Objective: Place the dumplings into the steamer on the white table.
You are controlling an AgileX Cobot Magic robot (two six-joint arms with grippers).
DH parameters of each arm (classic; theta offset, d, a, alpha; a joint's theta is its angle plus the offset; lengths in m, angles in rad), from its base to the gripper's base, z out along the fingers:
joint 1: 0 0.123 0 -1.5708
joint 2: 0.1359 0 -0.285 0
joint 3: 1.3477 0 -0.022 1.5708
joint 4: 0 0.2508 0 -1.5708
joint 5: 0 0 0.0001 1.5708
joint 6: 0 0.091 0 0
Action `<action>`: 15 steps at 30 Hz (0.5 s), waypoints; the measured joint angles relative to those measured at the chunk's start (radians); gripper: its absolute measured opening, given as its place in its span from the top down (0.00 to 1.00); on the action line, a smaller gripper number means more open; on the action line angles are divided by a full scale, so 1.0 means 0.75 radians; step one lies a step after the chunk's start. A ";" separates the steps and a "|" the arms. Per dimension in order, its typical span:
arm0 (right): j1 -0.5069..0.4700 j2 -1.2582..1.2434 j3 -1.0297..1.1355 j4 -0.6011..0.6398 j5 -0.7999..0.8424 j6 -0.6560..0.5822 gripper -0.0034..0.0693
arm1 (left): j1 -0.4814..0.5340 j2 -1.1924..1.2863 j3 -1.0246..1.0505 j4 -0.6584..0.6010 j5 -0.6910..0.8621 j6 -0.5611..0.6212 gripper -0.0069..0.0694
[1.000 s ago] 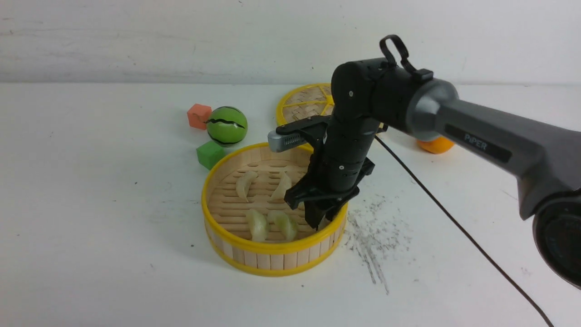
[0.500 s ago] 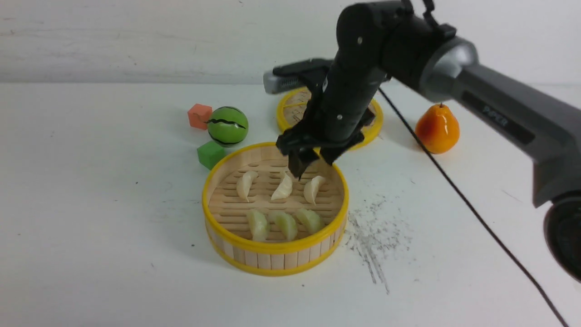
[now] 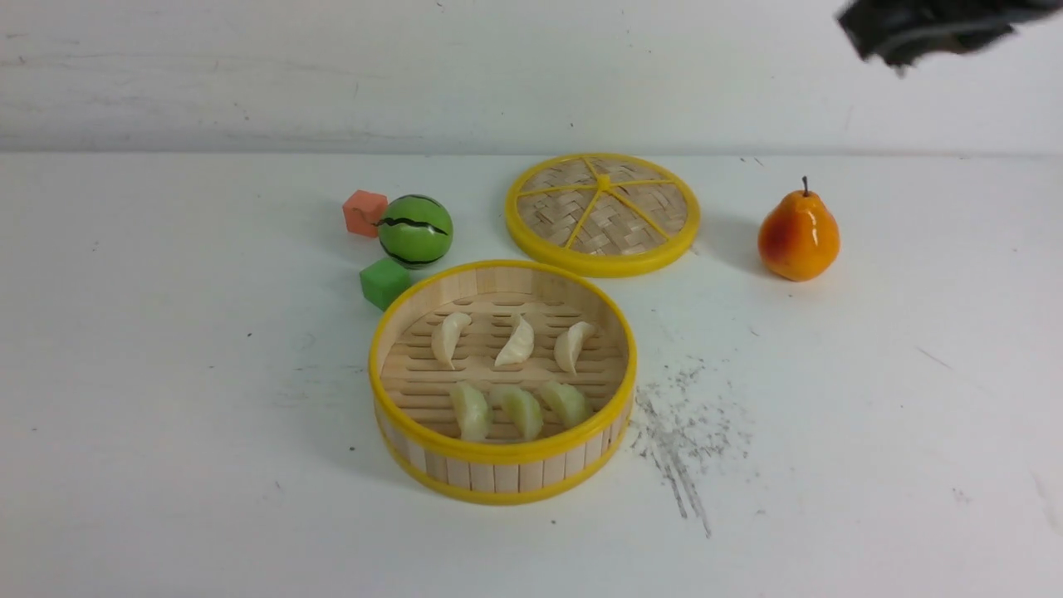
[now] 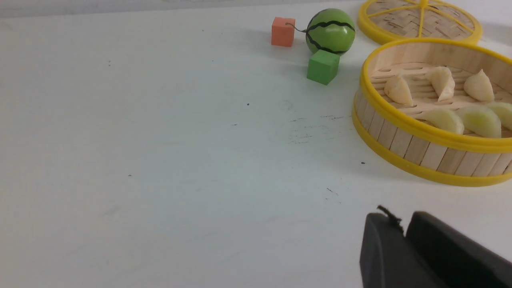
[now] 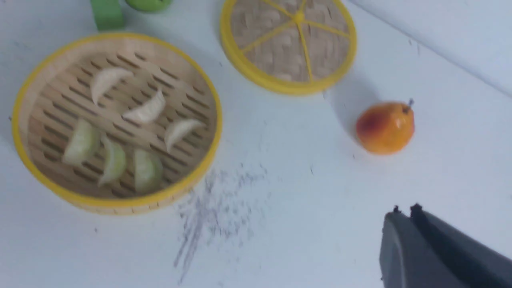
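The steamer (image 3: 498, 453) stands on the white table (image 3: 166, 374), mid-front. Inside it lie the dumplings: three cream-white in a back row (image 3: 516, 342) and three pale green in a front row (image 3: 523, 413). The right wrist view looks down on the steamer (image 5: 120, 202) and the dumplings (image 5: 146, 110) from high up. My right gripper (image 5: 404, 212) is shut and empty, well clear of them. Only a blurred dark part of the right arm (image 3: 922, 29) shows in the front view's top corner. My left gripper (image 4: 402, 226) is shut and empty, well above the table left of the steamer (image 4: 420, 130).
The woven lid (image 3: 602, 212) lies flat behind the steamer. An orange pear (image 3: 798, 237) stands to the right. A watermelon ball (image 3: 415, 230), an orange cube (image 3: 364, 213) and a green cube (image 3: 384, 282) sit at the steamer's back left. Grey scratch marks (image 3: 681, 432) run beside its right side.
My right arm has risen out of the steamer's right side and swung up and right to the frame's corner. The two dumplings it hid now show. Its jaws have closed.
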 joint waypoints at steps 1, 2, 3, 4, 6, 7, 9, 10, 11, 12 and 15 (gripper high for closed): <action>0.000 -0.057 0.065 -0.001 -0.034 0.015 0.98 | 0.000 0.000 0.000 0.000 0.000 0.000 0.80; 0.000 -0.126 0.176 -0.003 -0.091 0.031 0.98 | 0.000 0.000 0.000 0.000 0.000 0.000 0.80; 0.000 -0.206 0.311 -0.003 -0.171 0.043 0.98 | 0.000 0.000 0.000 0.000 0.000 0.000 0.80; 0.000 -0.231 0.379 -0.003 -0.214 0.044 0.98 | 0.000 0.000 0.000 0.000 0.000 0.000 0.80; 0.000 -0.381 0.623 -0.003 -0.352 0.045 0.98 | 0.000 0.000 0.000 0.000 0.000 0.000 0.80; 0.000 -0.430 0.727 -0.003 -0.392 0.045 0.98 | 0.000 0.000 0.000 0.000 0.000 0.000 0.80; 0.000 -0.550 0.914 -0.003 -0.459 0.045 0.98 | 0.000 0.000 0.000 0.000 0.000 0.000 0.80; 0.000 -0.597 0.948 -0.003 -0.471 0.045 0.98 | 0.000 0.000 0.000 0.000 0.000 0.000 0.80; 0.000 -0.655 1.042 0.001 -0.485 0.045 0.98 | 0.000 0.000 0.000 0.000 0.000 0.000 0.80; 0.000 -0.709 1.113 0.010 -0.491 0.045 0.98 | 0.000 0.000 0.000 0.000 0.000 0.000 0.79; 0.000 -0.836 1.283 0.074 -0.506 0.079 0.97 | 0.000 0.000 0.000 0.000 0.000 0.000 0.79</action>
